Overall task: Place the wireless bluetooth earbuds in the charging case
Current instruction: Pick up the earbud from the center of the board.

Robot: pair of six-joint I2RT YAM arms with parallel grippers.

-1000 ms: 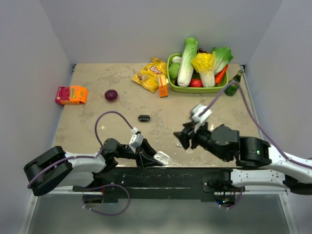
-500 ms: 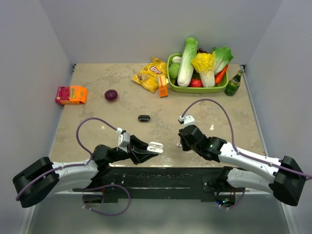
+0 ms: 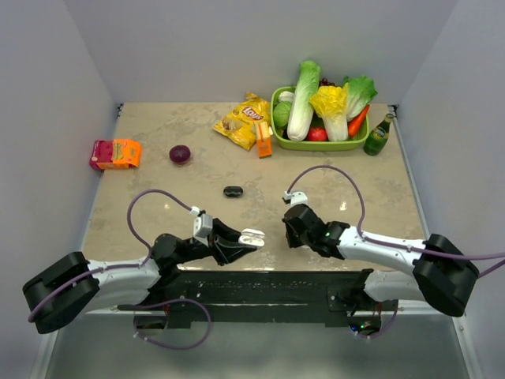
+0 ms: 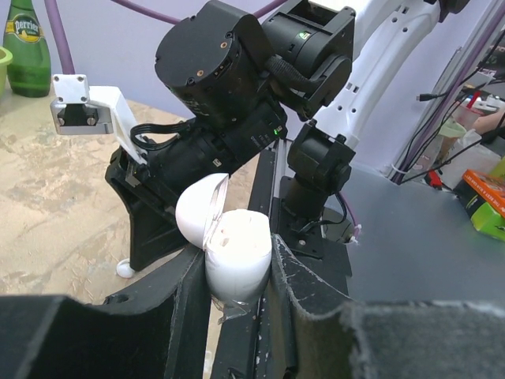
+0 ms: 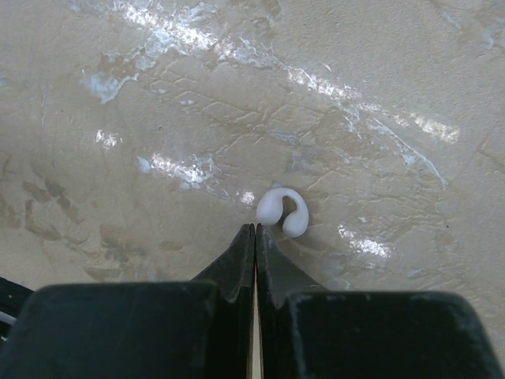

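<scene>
Currently, the left gripper is seen pinching a white rounded plastic charging case between its two black fingers, well above the near edge of the beige marbled table. The case is held upright and its hinged lid is lifted back; what sits inside cannot be told. The right gripper is brought down to the table surface, a little apart from the case, and its fingers are pressed together with nothing between them. A small white curved earbud lies on the table just in front of these fingertips, slightly to one side; it is not gripped, and whether it touches the tips cannot be told. A small black pill-shaped case lies alone farther back, well apart from both grippers. Along the far side are placed a green plastic basket filled with vegetables, a green glass bottle just beside it, a yellow crisps bag, a dark purple round vegetable and a pink and orange box.
</scene>
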